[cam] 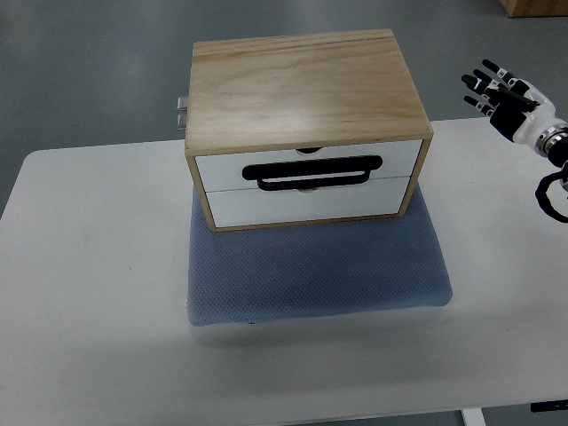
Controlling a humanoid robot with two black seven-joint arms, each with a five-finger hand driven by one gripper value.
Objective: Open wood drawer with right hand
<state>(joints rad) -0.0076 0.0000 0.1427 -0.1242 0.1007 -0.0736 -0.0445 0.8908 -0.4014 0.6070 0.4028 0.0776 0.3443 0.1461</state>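
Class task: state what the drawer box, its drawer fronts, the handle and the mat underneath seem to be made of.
Drawer box: light, unpainted wood, grain lines visible. Drawer fronts: smooth white, probably painted or laminated board. Handle: black loop, plastic or coated metal, unclear which. Mat: blue-grey, dotted texture, probably foam or fabric.

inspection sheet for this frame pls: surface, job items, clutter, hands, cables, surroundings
Surface: white table, bare apart from a grey-blue mat.
Job's things: wood drawer box on the mat's far part; two white drawer fronts, both look closed; black handle across the front.
Clutter: nothing seen on the table; small metal fitting on the box's left side.
Hands: right hand raised at the right edge, fingers spread, holding nothing, apart from the box. Left hand not in view.
Cables: black cable loop by the right wrist.
Surroundings: grey floor; brown box corner top right.
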